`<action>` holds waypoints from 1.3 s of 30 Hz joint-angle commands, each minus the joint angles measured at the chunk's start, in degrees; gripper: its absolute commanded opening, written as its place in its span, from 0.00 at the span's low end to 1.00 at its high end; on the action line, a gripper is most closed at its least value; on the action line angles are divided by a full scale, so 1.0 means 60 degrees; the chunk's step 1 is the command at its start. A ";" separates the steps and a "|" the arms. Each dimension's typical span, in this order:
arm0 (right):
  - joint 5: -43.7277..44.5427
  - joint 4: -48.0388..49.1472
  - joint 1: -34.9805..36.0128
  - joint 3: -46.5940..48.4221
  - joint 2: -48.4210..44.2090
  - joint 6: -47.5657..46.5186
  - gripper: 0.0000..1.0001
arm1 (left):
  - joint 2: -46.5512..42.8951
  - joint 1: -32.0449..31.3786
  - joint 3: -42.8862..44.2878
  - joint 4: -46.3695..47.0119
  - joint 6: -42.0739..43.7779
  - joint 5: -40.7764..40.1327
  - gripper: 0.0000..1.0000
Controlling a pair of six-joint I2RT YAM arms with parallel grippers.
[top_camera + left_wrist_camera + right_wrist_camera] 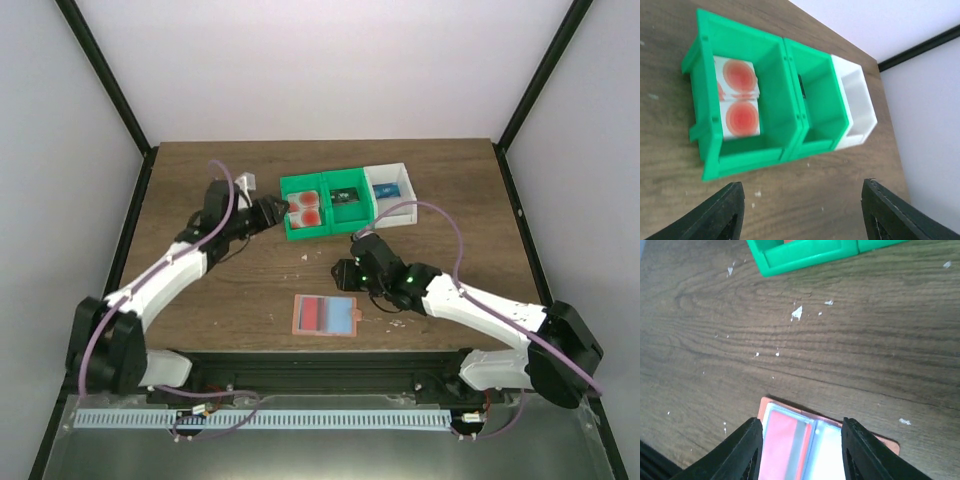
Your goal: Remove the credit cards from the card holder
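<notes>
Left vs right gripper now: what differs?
Left gripper is at the far green bin holding credit cards; right gripper is mid-table by the card holder. Left gripper's fingers frame bare table; right gripper's frame the holder's edge. Shared: both open, empty.

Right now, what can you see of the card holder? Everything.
The card holder lies open and flat on the wooden table, near the front edge between the two arm bases. It looks thin and soft, with a salmon-pink rim, red and blue-grey panels inside, and a small tab on its right edge in the top view. The right tool hangs open close by, apart from it in the top view. I can't tell whether a card is inside.
</notes>
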 commanded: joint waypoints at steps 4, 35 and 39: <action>0.0724 0.0725 0.0038 0.0513 -0.0217 0.0187 0.45 | 0.3039 0.1061 0.2831 -0.0181 0.1198 0.0808 0.74; 0.1220 -0.0129 0.0038 0.0070 -0.1930 0.0258 0.49 | 0.7984 0.1725 0.6288 0.0311 0.2266 0.3100 0.79; 0.0949 0.0659 0.0038 -0.0020 -0.1426 0.0104 0.49 | 0.7177 0.1692 0.5225 0.0753 0.2066 0.3260 0.78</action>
